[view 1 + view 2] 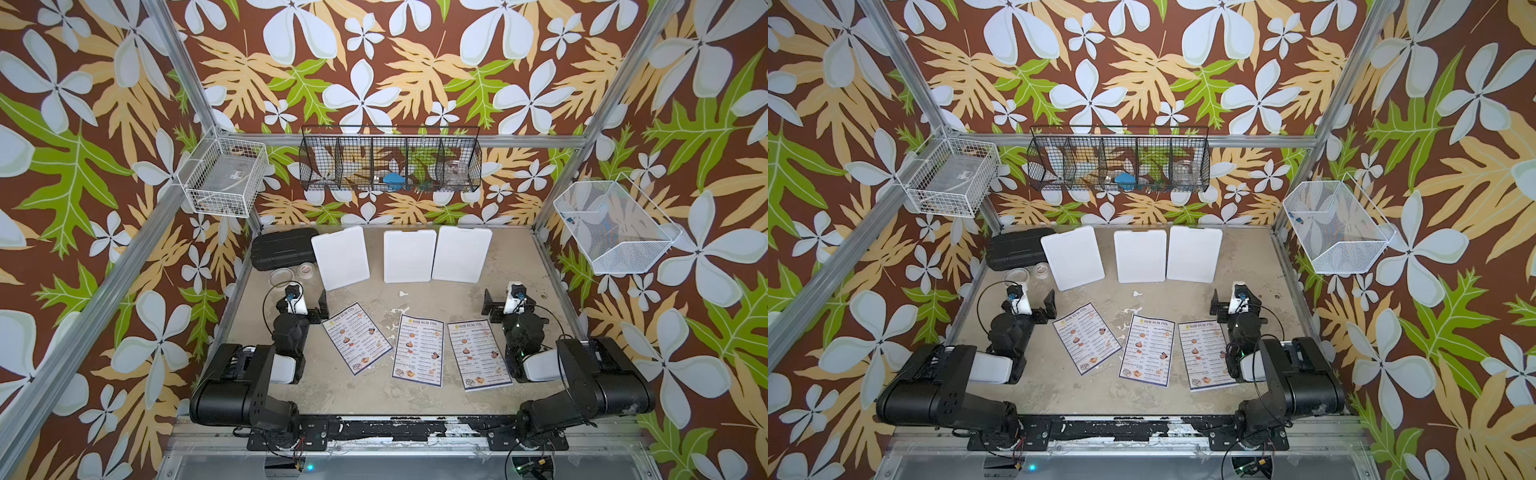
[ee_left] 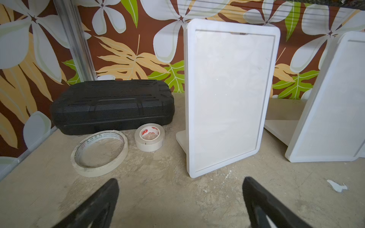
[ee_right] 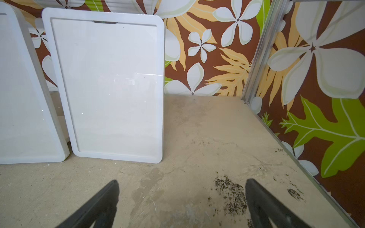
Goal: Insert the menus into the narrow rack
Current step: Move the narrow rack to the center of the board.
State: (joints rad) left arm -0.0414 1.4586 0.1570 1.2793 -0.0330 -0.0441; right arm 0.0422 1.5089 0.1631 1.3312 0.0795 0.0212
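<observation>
Both top views show the menus (image 1: 419, 350) flat mid-tabletop, toward the front edge; the wrist views miss them. Those show the left tool (image 2: 180, 197) and right tool (image 3: 181, 187) spread wide, empty, facing white panels (image 2: 229, 98). Menu small print's unreadable from up top.

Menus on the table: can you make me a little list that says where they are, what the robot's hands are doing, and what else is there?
menus: three, lying flat on the table, side by side between the two arms, printed side up
white stands: three, upright at the back, all look blank
left gripper: open, holding nothing
right gripper: open, holding nothing
other things: black case and two tape rolls, back left corner
</observation>
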